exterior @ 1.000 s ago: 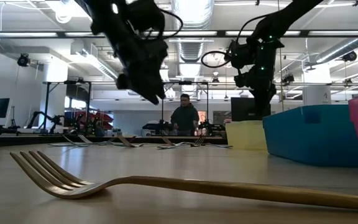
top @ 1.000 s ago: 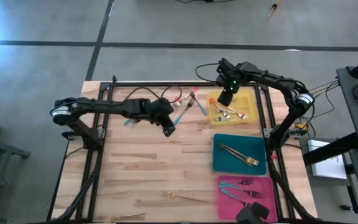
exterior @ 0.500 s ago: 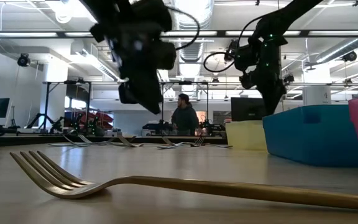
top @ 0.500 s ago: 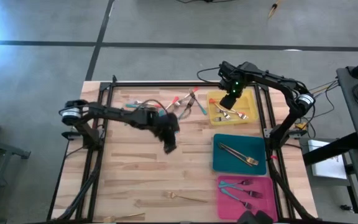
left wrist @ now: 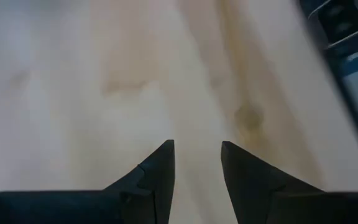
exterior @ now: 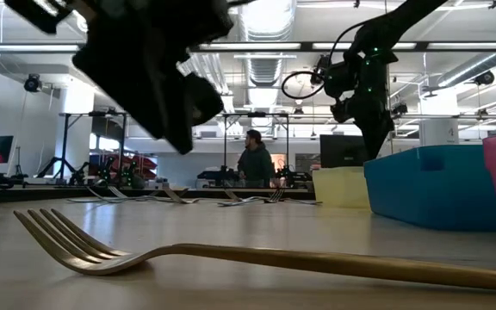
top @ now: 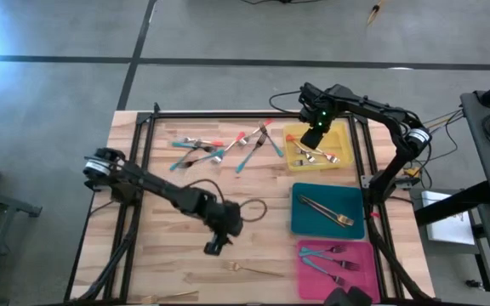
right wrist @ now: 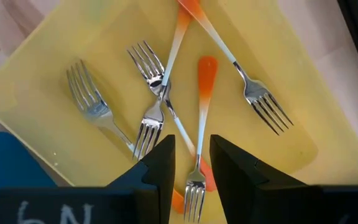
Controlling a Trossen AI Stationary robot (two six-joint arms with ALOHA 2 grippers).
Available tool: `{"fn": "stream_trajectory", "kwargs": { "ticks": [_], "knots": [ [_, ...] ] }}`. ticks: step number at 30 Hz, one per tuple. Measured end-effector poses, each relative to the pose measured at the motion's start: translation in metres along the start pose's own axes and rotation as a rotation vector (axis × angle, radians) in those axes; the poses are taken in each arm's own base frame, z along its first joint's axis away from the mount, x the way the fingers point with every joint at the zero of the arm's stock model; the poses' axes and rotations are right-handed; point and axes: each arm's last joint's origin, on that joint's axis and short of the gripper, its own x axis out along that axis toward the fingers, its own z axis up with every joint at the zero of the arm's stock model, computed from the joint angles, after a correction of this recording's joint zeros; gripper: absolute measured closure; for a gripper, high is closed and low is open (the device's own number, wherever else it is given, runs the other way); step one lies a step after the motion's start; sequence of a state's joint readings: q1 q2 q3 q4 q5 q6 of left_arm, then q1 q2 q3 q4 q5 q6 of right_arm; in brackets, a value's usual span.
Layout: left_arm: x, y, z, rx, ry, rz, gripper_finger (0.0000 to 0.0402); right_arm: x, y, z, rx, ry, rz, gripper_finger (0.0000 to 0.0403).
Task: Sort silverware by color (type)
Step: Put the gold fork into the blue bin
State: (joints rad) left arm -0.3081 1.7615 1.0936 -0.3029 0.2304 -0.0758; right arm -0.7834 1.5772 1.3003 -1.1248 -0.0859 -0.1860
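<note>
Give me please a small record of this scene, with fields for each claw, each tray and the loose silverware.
left claw: over bare wood near the table's front, jaws apart, nothing between them
right claw: above the yellow tray, jaws apart, holding nothing
yellow tray: orange-handled forks
teal tray: gold forks
pink tray: teal-handled forks
loose pile: orange and teal pieces at the table's far side
gold forks: two on the wood near the front
</note>
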Motion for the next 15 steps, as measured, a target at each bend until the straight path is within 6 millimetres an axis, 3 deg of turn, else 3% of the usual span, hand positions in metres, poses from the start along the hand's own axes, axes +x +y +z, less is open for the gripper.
{"fn": "stream_trajectory", "kwargs": {
  "ticks": [6,9,15],
  "knots": [
    [0.034,-0.034,0.028,0.079,-0.041,-0.081,0.0288,-0.001,0.004,0.0,-0.013,-0.003,0.001,0.0306],
    [0.052,-0.041,0.043,0.087,0.003,-0.071,0.0288,-0.002,0.004,0.0,-0.012,-0.006,0.001,0.0305],
    [0.062,-0.05,0.043,0.151,0.073,0.04,0.0287,-0.003,0.004,-0.001,-0.013,-0.01,0.0,0.031]
  ]
}}
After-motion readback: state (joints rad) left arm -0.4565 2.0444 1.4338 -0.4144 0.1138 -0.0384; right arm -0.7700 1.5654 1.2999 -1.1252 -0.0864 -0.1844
